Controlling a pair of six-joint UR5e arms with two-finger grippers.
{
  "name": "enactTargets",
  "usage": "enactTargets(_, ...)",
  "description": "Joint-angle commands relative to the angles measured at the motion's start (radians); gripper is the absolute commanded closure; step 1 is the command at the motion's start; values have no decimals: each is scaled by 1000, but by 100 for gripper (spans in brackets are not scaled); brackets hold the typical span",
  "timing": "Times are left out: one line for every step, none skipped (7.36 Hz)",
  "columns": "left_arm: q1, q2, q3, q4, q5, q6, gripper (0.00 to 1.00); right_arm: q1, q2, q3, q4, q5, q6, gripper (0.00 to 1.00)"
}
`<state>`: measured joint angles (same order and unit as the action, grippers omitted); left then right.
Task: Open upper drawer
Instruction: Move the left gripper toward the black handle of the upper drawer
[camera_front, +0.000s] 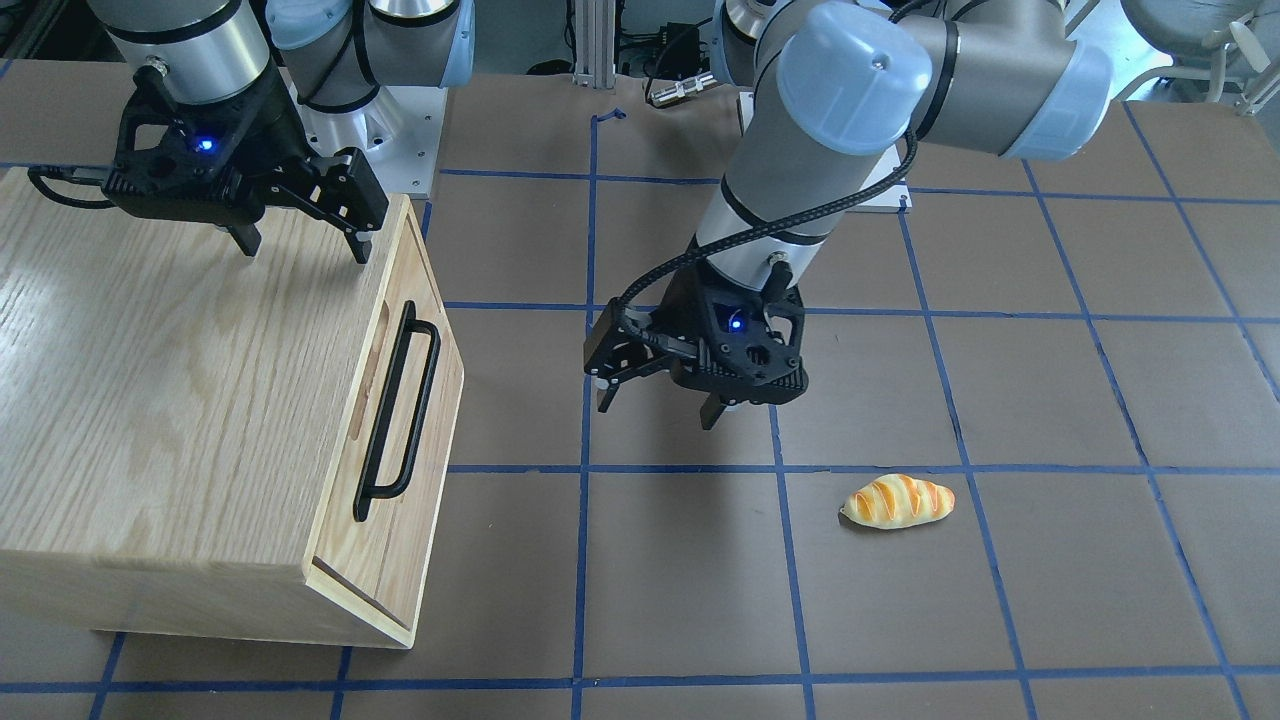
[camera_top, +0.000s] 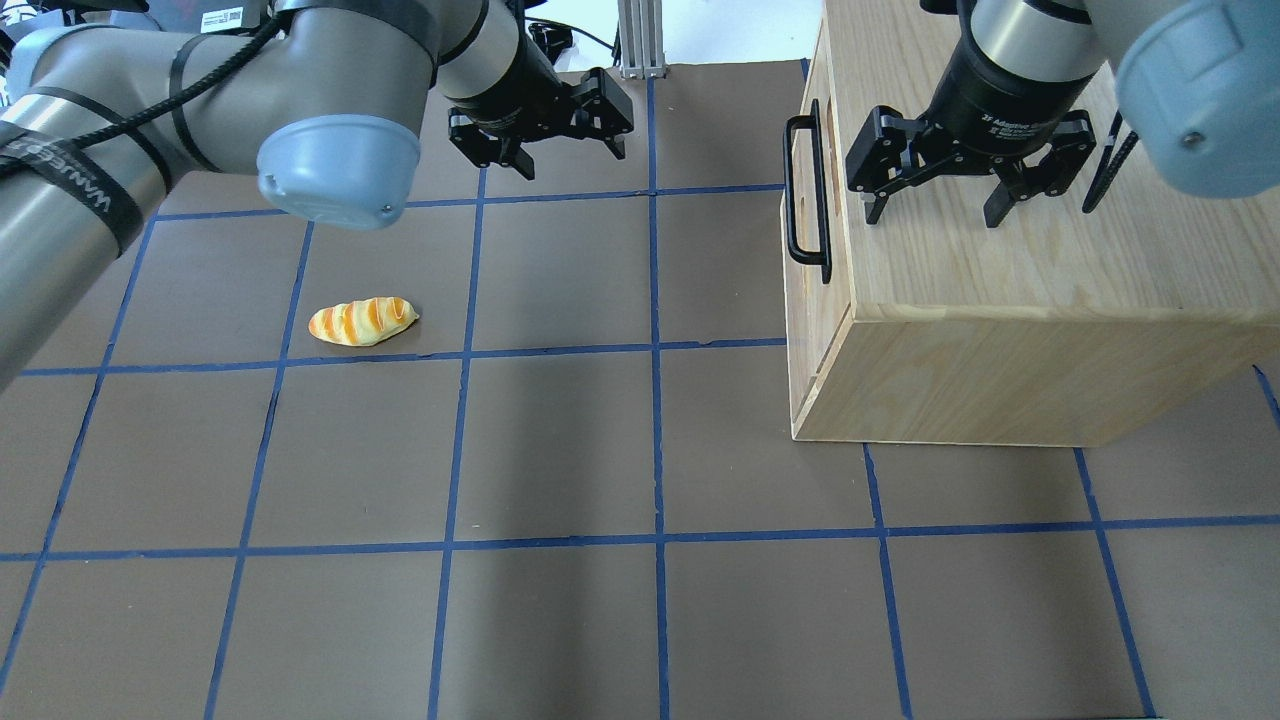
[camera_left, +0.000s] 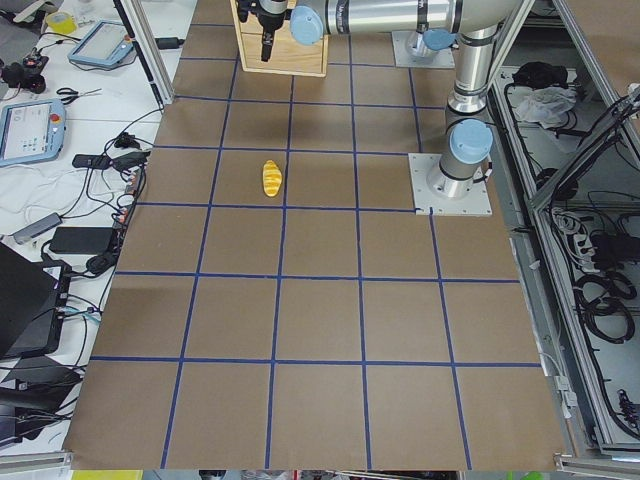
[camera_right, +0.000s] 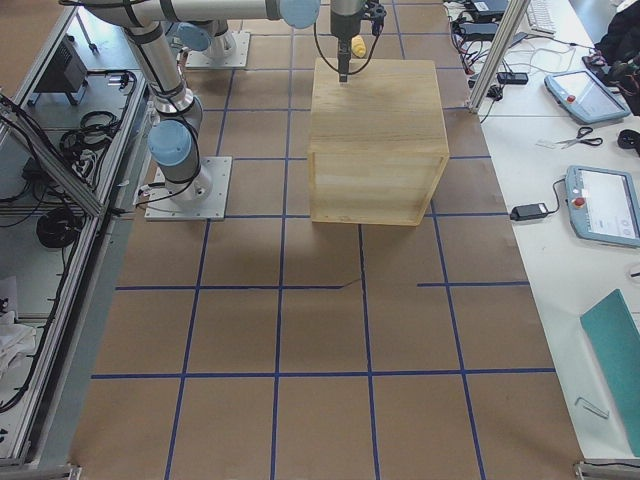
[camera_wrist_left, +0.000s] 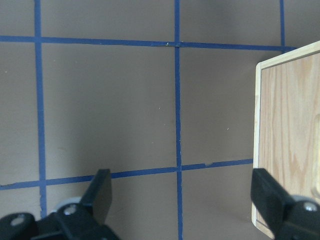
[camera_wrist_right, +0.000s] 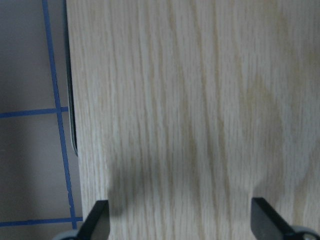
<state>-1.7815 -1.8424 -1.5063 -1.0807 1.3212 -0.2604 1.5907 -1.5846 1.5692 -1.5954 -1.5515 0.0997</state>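
Left gripper (camera_front: 657, 412): jaws spread wide and holding nothing. It hangs above the bare desk (camera_front: 1000, 400), out in front of the drawer face and clear of the handle. In the left wrist view only brown surface and blue tape lines lie between the two fingertips, and the edge of the pale front panel shows at the right side.

Right gripper (camera_front: 304, 250): jaws likewise spread wide and holding nothing. It points down over the top of the cabinet (camera_front: 150, 380), near the front edge. The right wrist view shows only oak grain between the fingertips. Whether the tips touch the top cannot be determined.

Upper drawer (camera_front: 440, 430): it sits in the cabinet's front face, on the side turned toward the left gripper. The pale-wood front panel appears flush with the cabinet front, so the drawer reads as shut. A long black bar handle (camera_front: 420, 412) runs along the panel, and neither gripper is touching it. An oblong reddish-brown slot (camera_front: 368, 385) lies just beside the handle, on the side nearer the cabinet's top edge. The drawer's interior is not visible.

A bread roll (camera_front: 897, 501), yellow with orange stripes, lies on the desk well apart from the cabinet, beyond the left gripper.
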Motion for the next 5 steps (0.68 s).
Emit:
enactTargets(-74, -46, 55, 12, -13, -135, 0, 0, 0, 0, 0, -1, 0, 0)
enactTargets(-93, -63, 70, 10, -13, -158, 0, 0, 0, 0, 0, -1, 0, 0)
enactTargets(-107, -80, 78, 12, -13, -231, 0, 0, 0, 0, 0, -1, 0, 0)
enactTargets(-121, -96, 92, 12, -11, -259, 0, 0, 0, 0, 0, -1, 0, 0)
enactTargets(-136, -116, 115, 10, -11, -302, 0, 0, 0, 0, 0, -1, 0, 0)
